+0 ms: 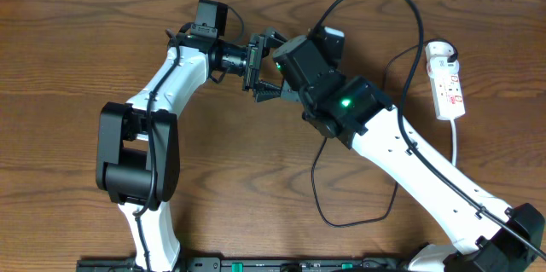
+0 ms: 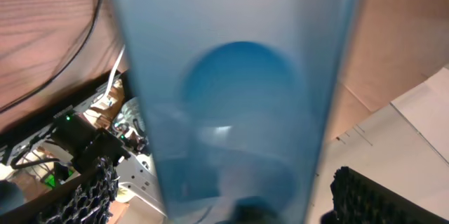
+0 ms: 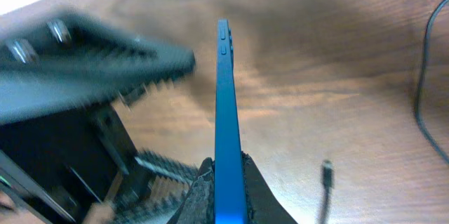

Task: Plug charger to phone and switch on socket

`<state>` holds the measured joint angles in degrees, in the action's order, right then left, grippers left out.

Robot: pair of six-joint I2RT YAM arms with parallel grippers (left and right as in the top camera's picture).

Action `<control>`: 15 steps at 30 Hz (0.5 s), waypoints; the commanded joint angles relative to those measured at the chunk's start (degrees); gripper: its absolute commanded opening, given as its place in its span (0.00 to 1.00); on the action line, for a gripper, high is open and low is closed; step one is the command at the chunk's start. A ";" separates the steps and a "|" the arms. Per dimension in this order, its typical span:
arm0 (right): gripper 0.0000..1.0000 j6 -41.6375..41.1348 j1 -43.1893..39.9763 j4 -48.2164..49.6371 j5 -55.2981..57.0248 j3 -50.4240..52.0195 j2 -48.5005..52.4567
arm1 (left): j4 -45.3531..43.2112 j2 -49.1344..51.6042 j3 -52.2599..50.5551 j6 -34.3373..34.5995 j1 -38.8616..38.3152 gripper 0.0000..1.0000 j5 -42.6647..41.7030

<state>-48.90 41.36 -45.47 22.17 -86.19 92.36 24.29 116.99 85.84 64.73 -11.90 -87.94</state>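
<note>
Phone between both grippers, mid-table.
Left gripper spread wide, fingers clear of the phone on either side. Right gripper pinches the phone, seen edge-on. Charger tip lies loose on the table; socket well apart, far right.

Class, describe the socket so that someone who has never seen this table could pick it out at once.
On the brown wooden table, look to the right side of the overhead view, past the white right arm. There lies the socket, a narrow white strip with red markings. Unlike the thin black charger looping nearby, it is a short bar trailing a thick white cord.
</note>
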 commanded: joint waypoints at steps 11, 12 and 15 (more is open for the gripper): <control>0.01 -22.12 -1.25 7.91 3.17 -1.22 -0.85 | -0.09 -1.70 0.04 13.64 0.09 0.97 2.05; 0.01 -26.38 -1.25 7.17 3.17 -1.22 -0.85 | -0.57 -1.70 0.04 14.08 0.11 0.95 2.05; 0.02 -34.38 -1.25 5.14 2.67 -1.22 -0.85 | -2.97 -1.70 0.04 15.43 0.09 0.95 2.03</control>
<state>-71.07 39.99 -39.51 23.75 -86.19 92.36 23.29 116.57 85.84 76.75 -11.73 -86.02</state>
